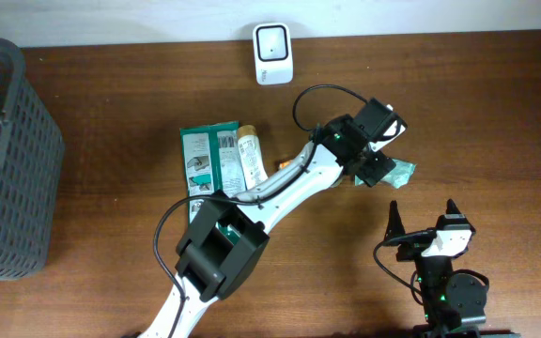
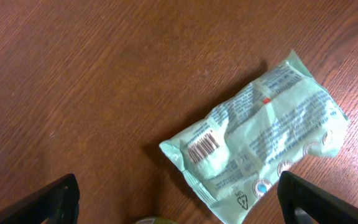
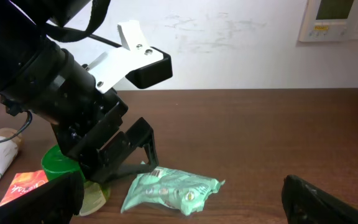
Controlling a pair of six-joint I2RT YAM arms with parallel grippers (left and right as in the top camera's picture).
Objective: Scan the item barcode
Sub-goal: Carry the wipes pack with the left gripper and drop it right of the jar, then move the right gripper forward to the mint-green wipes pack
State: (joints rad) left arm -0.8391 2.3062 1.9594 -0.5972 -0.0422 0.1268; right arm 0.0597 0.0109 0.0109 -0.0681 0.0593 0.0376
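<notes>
The item is a pale green plastic packet lying flat on the wooden table, with its barcode facing up near its left end. My left gripper hangs open just above it, and the packet lies free between and ahead of the two black fingers. From overhead the packet pokes out to the right of the left gripper. The white scanner stands at the table's far edge. Near the front edge my right gripper is open and empty, facing the packet.
A teal package, a cream tube and an orange sachet lie partly beneath the left arm. A green-capped item sits beside the packet. A dark basket fills the left edge.
</notes>
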